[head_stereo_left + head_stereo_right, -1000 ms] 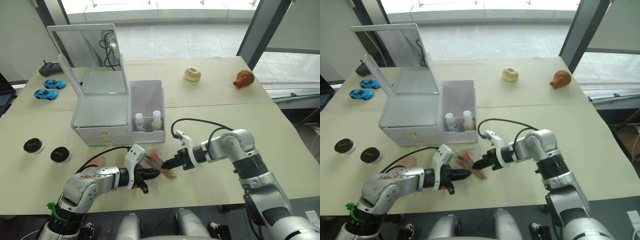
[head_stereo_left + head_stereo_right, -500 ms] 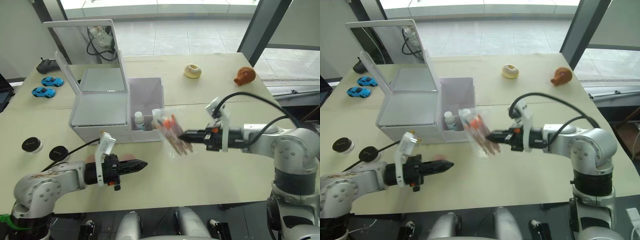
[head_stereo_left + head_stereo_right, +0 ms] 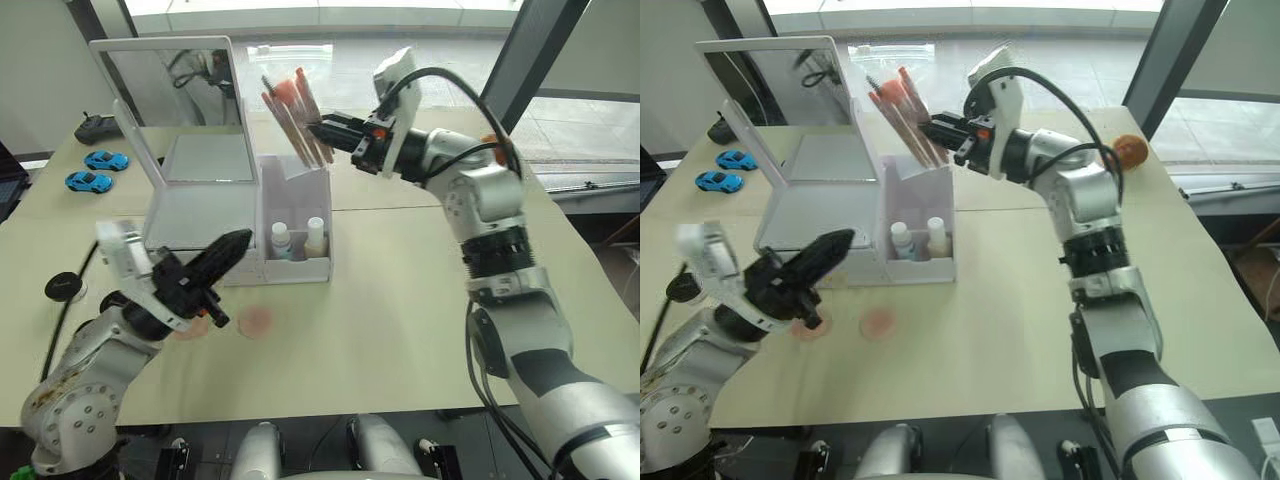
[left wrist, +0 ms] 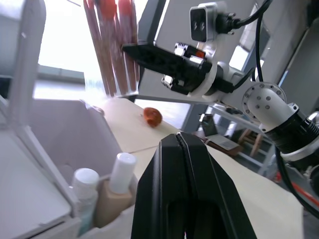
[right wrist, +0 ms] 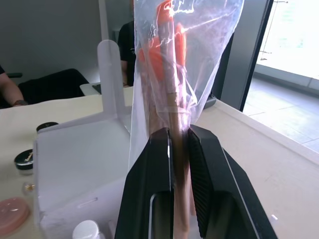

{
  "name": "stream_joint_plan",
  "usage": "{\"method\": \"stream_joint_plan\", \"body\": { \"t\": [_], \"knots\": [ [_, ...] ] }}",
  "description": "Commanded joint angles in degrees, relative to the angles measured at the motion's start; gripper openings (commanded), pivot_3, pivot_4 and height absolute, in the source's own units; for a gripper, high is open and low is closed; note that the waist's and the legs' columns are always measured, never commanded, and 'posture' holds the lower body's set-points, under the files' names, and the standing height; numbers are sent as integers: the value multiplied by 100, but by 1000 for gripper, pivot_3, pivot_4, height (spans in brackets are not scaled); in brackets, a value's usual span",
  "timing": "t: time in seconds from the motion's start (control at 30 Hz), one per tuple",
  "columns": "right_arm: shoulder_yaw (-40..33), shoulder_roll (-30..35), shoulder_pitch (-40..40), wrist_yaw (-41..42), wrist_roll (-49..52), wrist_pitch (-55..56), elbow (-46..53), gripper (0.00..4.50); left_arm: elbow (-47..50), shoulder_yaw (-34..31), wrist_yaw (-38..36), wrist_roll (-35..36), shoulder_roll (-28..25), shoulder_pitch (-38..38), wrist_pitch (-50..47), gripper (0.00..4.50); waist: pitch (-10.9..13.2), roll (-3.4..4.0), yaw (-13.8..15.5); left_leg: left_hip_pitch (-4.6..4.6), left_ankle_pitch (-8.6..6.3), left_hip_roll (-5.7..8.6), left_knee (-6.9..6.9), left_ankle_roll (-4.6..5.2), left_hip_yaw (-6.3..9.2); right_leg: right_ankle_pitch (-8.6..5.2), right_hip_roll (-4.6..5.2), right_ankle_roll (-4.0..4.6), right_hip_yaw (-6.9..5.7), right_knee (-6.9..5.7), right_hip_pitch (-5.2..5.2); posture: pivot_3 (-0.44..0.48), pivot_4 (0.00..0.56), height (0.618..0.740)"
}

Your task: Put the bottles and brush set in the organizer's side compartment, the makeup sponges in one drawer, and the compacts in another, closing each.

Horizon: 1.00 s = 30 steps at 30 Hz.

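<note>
The brush set, orange-headed brushes in a clear bag, hangs upright over the side compartment of the white organizer. My right gripper is shut on the bag's lower part. Two bottles stand in that compartment. My left gripper is shut and empty, raised in front of the organizer. Pink makeup sponges lie on the table below it. A black compact sits at the left edge.
The organizer's mirrored lid stands open behind it. Two blue toy cars and a black remote lie at the far left. An orange toy shows behind my right arm. A person's arm shows in the right wrist view.
My right gripper has carried the brush set from low in front of the organizer up and back over the side compartment. My left gripper has risen and drawn back to the left.
</note>
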<state>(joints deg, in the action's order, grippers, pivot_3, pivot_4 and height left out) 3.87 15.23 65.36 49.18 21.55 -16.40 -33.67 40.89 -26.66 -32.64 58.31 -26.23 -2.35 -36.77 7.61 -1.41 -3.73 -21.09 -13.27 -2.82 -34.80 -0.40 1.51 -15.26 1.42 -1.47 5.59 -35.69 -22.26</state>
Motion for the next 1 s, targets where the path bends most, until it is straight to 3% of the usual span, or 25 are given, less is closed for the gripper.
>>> {"method": "stream_joint_plan", "body": {
  "t": [0.03,0.23,0.33,0.53,0.77,0.9,1.0],
  "knots": [
    [-151,-235,340,156,-213,884,-719,478,316,-224,-289,309,-337,-349,149,0,3,5,6,0,0,0,-1,0,2,0,0,0,-2,-1,0,0,150,740],
    [-339,-807,577,70,-480,1946,-2191,478,339,-79,-26,-208,-790,-709,208,0,7,10,-13,2,0,0,-2,0,3,-1,0,-1,-7,-3,1,0,150,740],
    [-369,-947,629,76,-666,2300,-2634,478,354,-202,183,-69,-950,-670,135,0,7,10,-24,2,0,0,-2,0,3,-1,0,0,-5,-4,1,0,150,740],
    [-423,-1003,498,123,-942,2654,-3227,478,272,-759,125,156,-1511,-847,64,0,11,16,-34,4,0,-2,0,0,4,-1,0,0,-6,-10,-1,0,150,740],
    [-555,-1011,418,115,-1076,2793,-3364,478,130,-683,-5,59,-1641,-808,153,0,16,24,-35,4,0,0,-1,0,3,-1,-1,1,-7,-10,0,0,150,740],
    [-538,-990,356,210,-1160,2648,-3306,1423,37,-589,-139,-22,-1690,-763,180,0,16,24,-36,5,0,0,-1,0,4,-1,-1,1,-7,-11,0,0,150,740],
    [-700,-871,428,349,-993,2465,-3083,2488,-105,-595,-339,-33,-1780,-719,181,0,16,24,-35,4,0,0,-1,0,4,-1,-1,1,-7,-12,-1,0,150,740]
  ]
}}
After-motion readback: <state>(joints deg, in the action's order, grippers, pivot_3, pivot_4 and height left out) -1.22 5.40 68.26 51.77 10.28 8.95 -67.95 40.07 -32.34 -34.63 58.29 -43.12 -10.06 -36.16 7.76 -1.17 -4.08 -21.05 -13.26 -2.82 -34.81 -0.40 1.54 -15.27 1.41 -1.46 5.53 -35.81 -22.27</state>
